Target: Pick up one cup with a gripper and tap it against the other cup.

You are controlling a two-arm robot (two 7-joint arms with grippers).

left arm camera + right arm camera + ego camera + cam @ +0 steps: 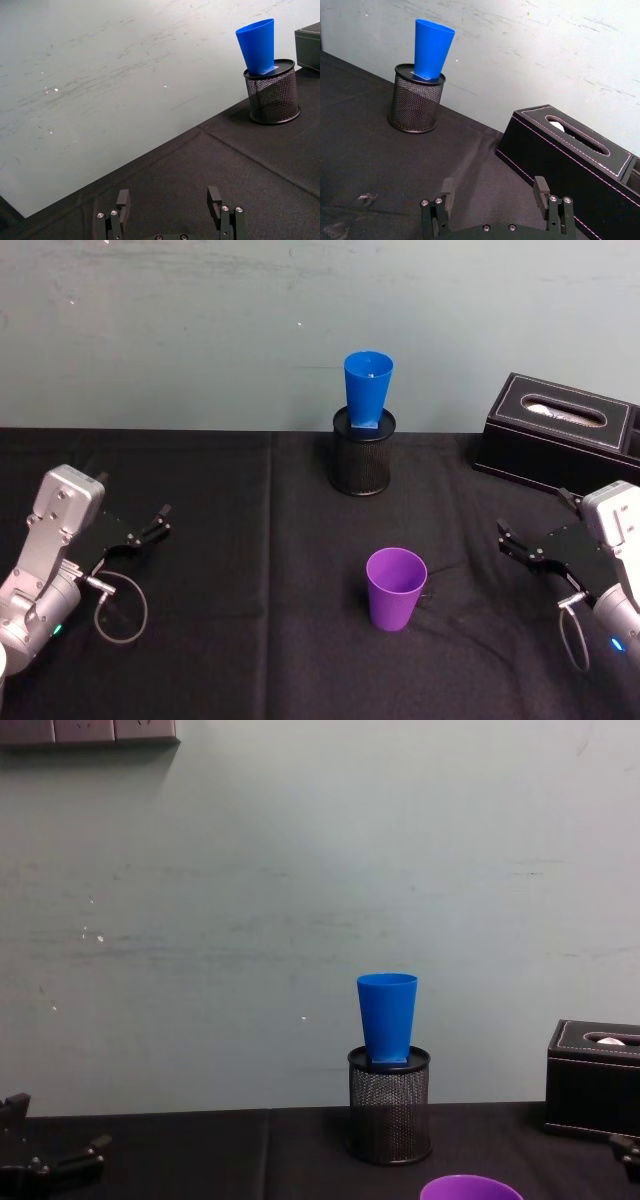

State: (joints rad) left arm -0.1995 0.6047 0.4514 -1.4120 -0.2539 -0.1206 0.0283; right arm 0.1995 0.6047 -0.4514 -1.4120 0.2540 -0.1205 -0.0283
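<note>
The purple cup (396, 588) stands upright on the black tablecloth, a little right of centre and near me; its rim (470, 1187) peeks in at the bottom of the chest view. The blue cup (368, 388) (257, 45) (432, 47) (387, 1017) stands upright on top of a black wire-mesh pen holder (362, 452) near the wall. My left gripper (155, 523) (168, 197) rests open at the left, far from both cups. Over at the right, my right gripper (535, 518) (494, 186) is open too, roughly a cup's width from the purple cup. Neither holds anything.
A black tissue box (560, 430) (570, 160) (595, 1090) sits at the back right by the wall. The mesh holder (416, 102) (390, 1120) lifts the blue cup off the cloth. A pale wall closes off the table's far edge.
</note>
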